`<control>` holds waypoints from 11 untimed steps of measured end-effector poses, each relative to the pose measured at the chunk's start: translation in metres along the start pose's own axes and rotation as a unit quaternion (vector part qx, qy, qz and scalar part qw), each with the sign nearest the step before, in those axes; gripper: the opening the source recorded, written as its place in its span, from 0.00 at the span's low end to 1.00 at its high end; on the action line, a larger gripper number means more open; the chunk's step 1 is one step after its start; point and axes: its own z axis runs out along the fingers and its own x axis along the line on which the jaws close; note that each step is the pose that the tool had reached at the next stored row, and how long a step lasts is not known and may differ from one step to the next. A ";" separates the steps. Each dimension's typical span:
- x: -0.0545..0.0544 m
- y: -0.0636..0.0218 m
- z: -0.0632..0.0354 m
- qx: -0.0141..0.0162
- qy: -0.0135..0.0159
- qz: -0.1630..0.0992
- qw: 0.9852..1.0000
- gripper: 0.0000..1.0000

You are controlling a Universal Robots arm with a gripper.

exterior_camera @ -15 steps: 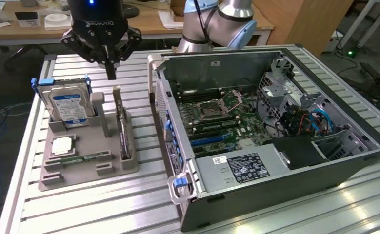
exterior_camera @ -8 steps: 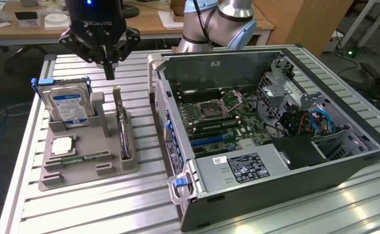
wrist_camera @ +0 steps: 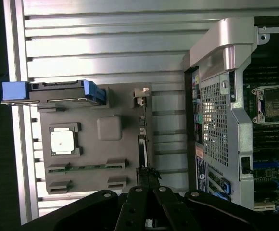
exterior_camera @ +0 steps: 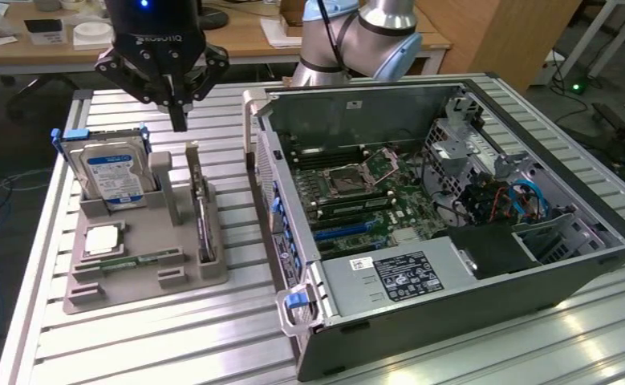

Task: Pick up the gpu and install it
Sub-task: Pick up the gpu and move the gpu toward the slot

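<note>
Oblique exterior overview; wrist view straight down; shared tray [exterior_camera: 119,297]

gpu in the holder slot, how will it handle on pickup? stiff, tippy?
Likely stiff: the gpu stands on edge in a slot of the grey holder without sagging. Probably light, being so thin. Out of the slot it would likely tip, since its edge is narrow.

Slatted aluminium table [exterior_camera: 130,345] — grey parts holder [exterior_camera: 109,293] beside open computer case [exterior_camera: 440,321]
</note>
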 end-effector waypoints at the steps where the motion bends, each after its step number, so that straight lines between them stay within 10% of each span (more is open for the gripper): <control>1: 0.000 0.0000 0.0000 0.000 0.000 0.000 1.000 0.11; 11: 0.001 -0.0001 0.0000 0.000 0.000 0.000 1.000 0.35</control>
